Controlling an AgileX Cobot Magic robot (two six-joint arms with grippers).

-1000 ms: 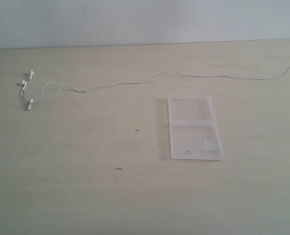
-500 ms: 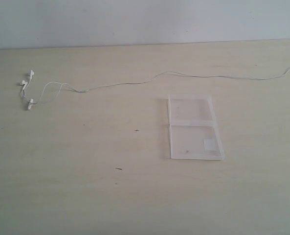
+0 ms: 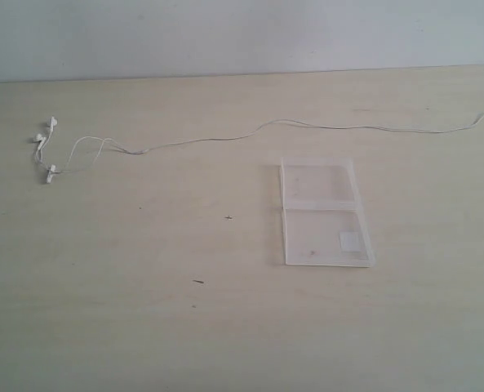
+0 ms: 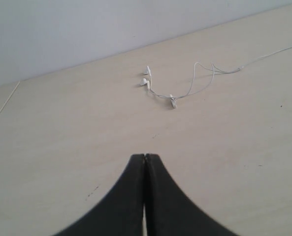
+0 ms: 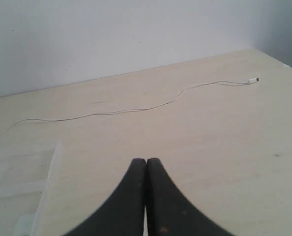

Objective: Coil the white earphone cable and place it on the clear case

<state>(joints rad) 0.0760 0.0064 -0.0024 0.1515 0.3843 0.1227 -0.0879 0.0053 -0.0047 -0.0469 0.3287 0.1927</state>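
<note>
The white earphone cable [image 3: 225, 138] lies stretched across the far part of the table, its two earbuds [image 3: 44, 133] bunched at the far left and its other end running off the right edge of the exterior view. The clear case [image 3: 326, 212] lies open and flat right of centre, with a whitish sticker [image 3: 349, 240] on its near panel. Neither arm shows in the exterior view. My left gripper [image 4: 145, 156] is shut and empty, well short of the earbuds [image 4: 146, 77]. My right gripper [image 5: 146, 160] is shut and empty, with the cable [image 5: 136, 110] and its plug [image 5: 254, 79] beyond it and the case [image 5: 22, 169] to one side.
The light wooden table [image 3: 144, 310] ends at a pale wall [image 3: 225, 33] at the back. A few small dark specks [image 3: 199, 282] lie on the wood near the middle.
</note>
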